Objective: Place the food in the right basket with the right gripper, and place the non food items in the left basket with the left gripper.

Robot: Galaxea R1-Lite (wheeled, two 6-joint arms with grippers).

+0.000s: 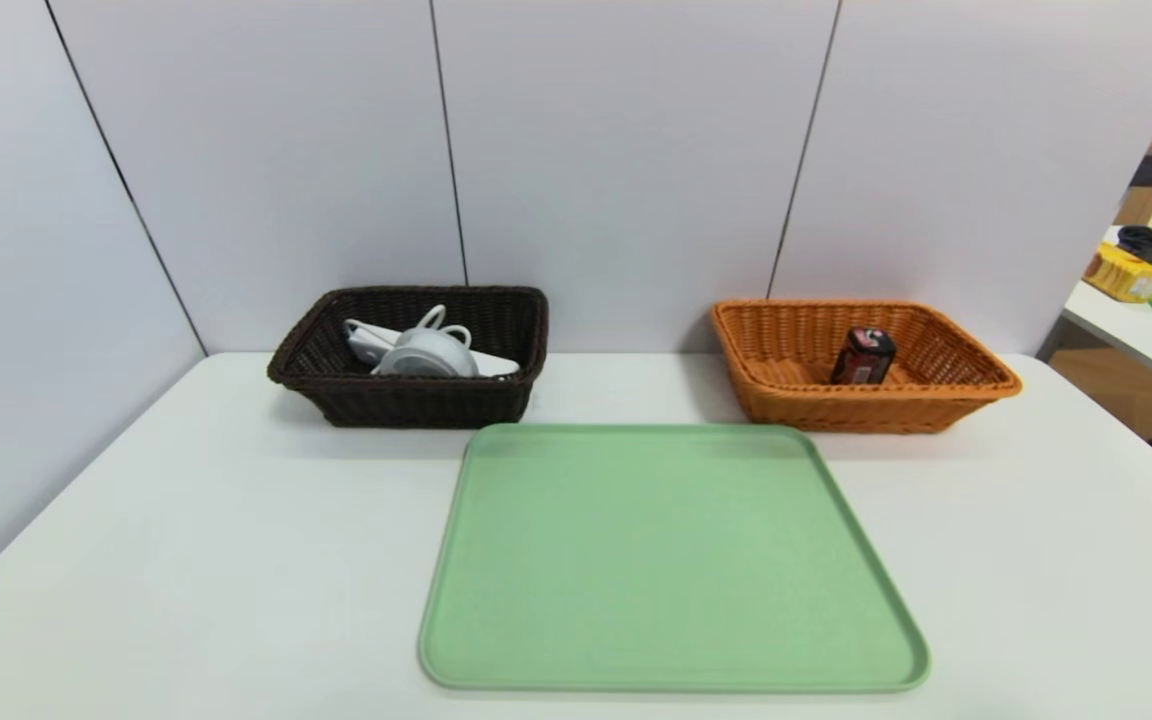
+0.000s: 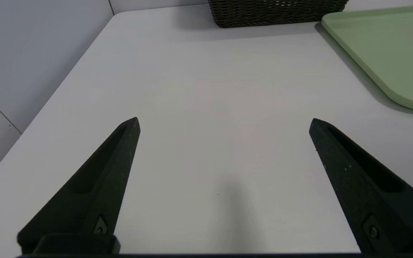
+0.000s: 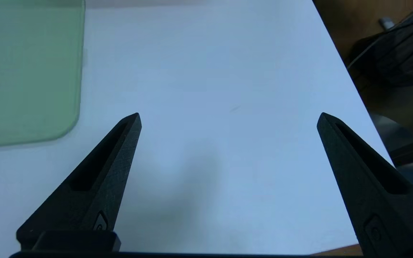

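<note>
White table, food and non-food in separate baskets

Across the white table (image 1: 236,550) lies a green tray (image 1: 666,560). Behind it, the orange basket (image 1: 866,412) holds a dark carton (image 1: 863,357); the black basket (image 1: 426,400) holds a power strip (image 1: 494,364) and tub (image 1: 428,354). Left gripper (image 2: 224,123) and right gripper (image 3: 229,116) hover over the table, jaws wide apart and holding nothing.

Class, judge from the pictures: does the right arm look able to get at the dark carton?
Probably yes: the right gripper is open and holds nothing, and the carton stands in the uncovered orange basket, though its walls may hinder a low approach.
</note>
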